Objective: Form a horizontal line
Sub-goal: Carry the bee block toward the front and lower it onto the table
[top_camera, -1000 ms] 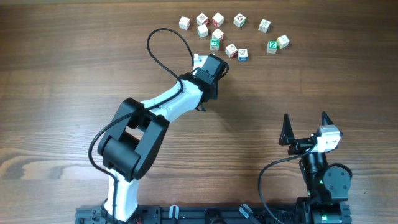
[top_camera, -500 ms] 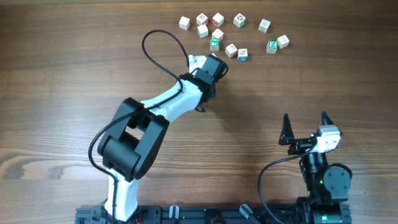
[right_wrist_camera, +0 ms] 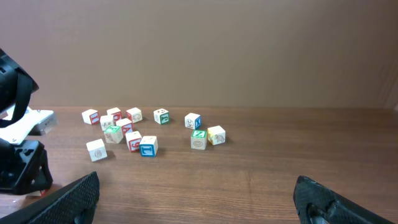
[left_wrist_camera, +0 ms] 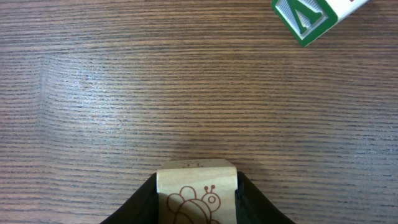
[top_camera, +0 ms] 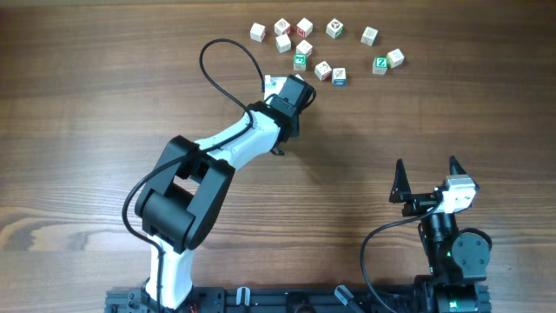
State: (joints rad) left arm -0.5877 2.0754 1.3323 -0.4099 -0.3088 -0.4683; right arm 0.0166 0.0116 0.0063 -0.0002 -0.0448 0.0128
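Wood grain lay bare over most of the brown wooden counter (top_camera: 87,104). There was wide room between the cube cluster near its 12 o'clock edge and the right gripper (top_camera: 426,163) at 5 o'clock, whose fingers stood spread wide. The left gripper (top_camera: 300,87) sat at 6 o'clock of the cluster. Its dark fingers (left_wrist_camera: 140,211) pinched a pale wooden cube printed with a brown bee (left_wrist_camera: 198,193).

The horizontal line (right_wrist_camera: 134,142) was still loose. From the right wrist, another whitish cube stood apart at 9 o'clock of a red-marked whitish cube (top_camera: 322,69). A blue-edged whitish cube (top_camera: 339,76) sat just beside the red-marked one at 3 o'clock.

A green-edged cube (left_wrist_camera: 308,18) showed a letter, V or A, I could not tell which. Another green-printed cube (top_camera: 380,63) read Z.

Since a second earlier the left gripper had swung slightly toward 9 o'clock, and its black cable loop (top_camera: 202,57) had shifted with it. The loose cubes and the right arm had not moved.
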